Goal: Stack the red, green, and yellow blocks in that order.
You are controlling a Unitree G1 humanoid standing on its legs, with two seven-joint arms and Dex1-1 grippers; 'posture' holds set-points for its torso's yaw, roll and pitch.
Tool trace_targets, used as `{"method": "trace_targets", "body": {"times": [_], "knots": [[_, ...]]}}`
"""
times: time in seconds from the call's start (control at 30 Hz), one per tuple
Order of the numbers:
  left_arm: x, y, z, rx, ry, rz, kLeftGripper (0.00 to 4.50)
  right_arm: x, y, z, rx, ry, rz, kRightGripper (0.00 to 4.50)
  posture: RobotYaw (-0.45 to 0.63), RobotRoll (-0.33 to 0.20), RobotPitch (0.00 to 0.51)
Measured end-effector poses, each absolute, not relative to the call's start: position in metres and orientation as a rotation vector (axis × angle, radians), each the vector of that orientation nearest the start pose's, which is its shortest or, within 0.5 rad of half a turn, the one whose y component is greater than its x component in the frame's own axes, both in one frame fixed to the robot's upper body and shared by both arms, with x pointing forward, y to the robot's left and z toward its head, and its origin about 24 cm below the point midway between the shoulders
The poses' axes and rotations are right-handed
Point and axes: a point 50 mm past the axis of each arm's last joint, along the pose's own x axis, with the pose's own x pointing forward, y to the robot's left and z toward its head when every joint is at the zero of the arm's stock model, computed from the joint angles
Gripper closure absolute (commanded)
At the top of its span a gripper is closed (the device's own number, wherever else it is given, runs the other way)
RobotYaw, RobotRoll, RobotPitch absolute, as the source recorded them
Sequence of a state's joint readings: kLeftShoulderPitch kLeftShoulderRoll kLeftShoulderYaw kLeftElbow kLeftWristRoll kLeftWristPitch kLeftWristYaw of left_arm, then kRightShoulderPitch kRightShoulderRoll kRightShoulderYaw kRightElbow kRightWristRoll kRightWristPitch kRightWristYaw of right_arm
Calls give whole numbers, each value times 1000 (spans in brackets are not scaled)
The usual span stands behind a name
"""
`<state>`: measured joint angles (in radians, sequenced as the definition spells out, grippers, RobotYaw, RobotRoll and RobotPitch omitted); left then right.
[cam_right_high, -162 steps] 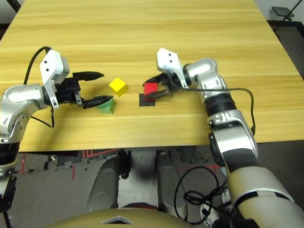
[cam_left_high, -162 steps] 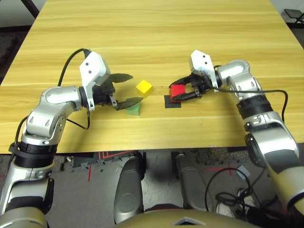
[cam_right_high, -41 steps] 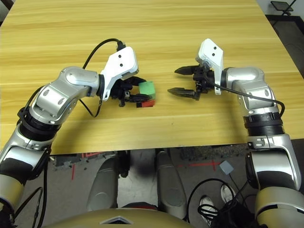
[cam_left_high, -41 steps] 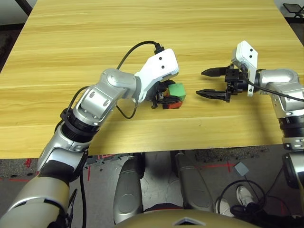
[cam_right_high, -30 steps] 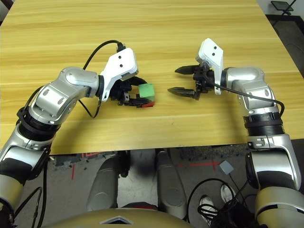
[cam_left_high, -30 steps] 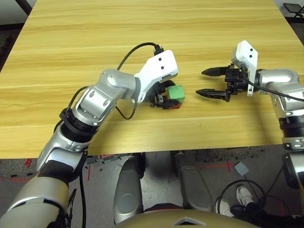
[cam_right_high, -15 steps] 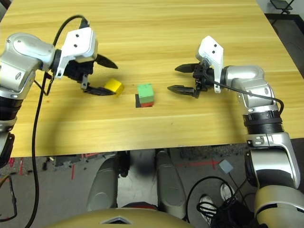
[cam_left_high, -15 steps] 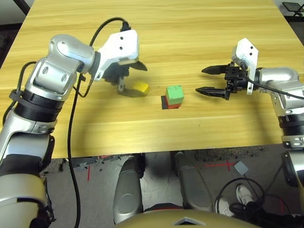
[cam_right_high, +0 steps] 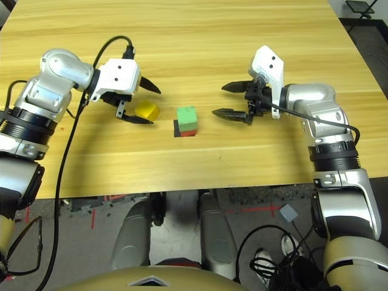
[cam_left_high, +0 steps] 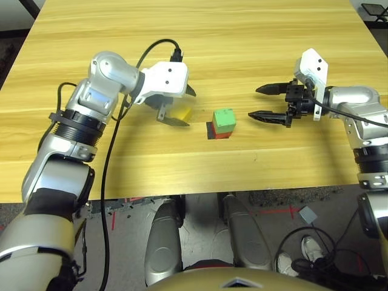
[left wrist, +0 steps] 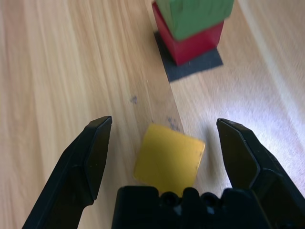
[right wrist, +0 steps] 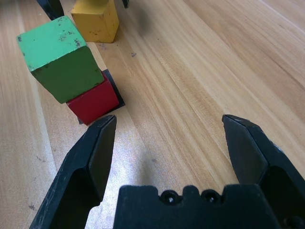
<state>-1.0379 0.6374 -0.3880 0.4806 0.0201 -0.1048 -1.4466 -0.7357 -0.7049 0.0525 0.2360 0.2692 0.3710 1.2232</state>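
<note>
Tabletop (cam_left_high: 200, 54) of pale wood carries all three cubes near its front middle. The red block (right wrist: 94, 101) sits on a flat black square patch (left wrist: 198, 65), and the green block (cam_left_high: 224, 119) rests on top of it, turned a little so its edges do not line up with the red one below. The yellow block (cam_right_high: 147, 111) lies on the wood just beside this pair, on the robot's left, apart from it and not touching the patch. The left gripper (cam_right_high: 141, 103) hangs over the yellow block with its two black fingers spread wide, one on each side of the cube; in the left wrist view the cube lies between them with wood showing on both sides, so neither finger touches it. The right gripper (cam_left_high: 263, 102) is on the other side of the stack, near it but clear of it, pointing toward the green and red blocks with its fingers also wide apart and holding nothing. A black cable (cam_left_high: 115, 157) loops from the left wrist down past the tabletop's front edge.
</note>
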Motion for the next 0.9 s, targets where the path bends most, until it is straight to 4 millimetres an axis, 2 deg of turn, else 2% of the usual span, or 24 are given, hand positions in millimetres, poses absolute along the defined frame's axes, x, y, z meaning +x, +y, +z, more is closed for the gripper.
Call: {"method": "trace_targets", "body": {"times": [0.3, 0.4, 0.53, 0.73, 0.9], "knots": [[354, 151, 205, 1105, 186, -1453, 21, 328, -205, 204, -413, 124, 1109, 0, 24, -35, 284], [355, 149, 205, 1105, 180, -1461, 921, 328, -205, 204, -410, 122, 1107, 0, 26, -34, 283], [355, 147, 208, 1090, 163, -1460, 2408, 328, -205, 204, -410, 121, 1105, 0, 33, -33, 282], [354, 144, 214, 1059, 160, -1425, 2496, 328, -204, 204, -409, 120, 1101, 0, 47, -28, 275], [350, 150, 230, 1022, 193, -1349, 2496, 328, -202, 203, -403, 116, 1107, 0, 68, -18, 270]]}}
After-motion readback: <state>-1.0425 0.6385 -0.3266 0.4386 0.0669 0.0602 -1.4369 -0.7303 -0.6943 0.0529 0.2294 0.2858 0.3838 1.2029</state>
